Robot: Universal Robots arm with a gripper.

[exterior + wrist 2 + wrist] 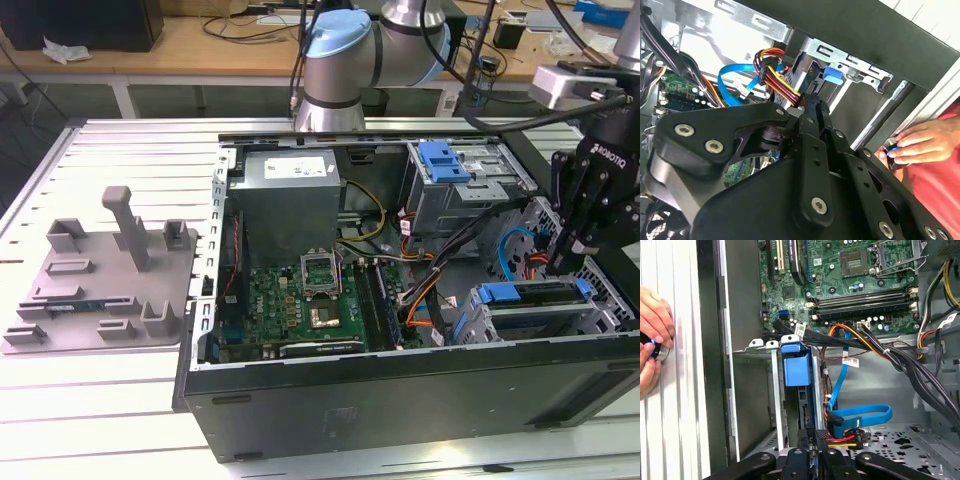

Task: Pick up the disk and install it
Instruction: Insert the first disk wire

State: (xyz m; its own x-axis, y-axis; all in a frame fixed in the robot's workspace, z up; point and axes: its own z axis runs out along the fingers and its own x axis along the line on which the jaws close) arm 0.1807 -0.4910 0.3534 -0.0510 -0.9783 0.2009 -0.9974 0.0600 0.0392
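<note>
The disk, a silver body framed by blue rails, lies in the metal drive cage at the front corner of the open computer case, on the exterior view's right. In the first wrist view its blue rail end shows between the cage walls. My gripper hangs just above the disk's far end, fingers pointing down and not quite shut. In both wrist views the nearly shut fingertips sit close to the cage and to the red-yellow power plug.
A blue data cable and bundled wires run beside the cage. A second blue bracket sits in the upper bay. A person's hands hold a small round object outside the case wall. A grey fixture plate lies on the exterior view's left.
</note>
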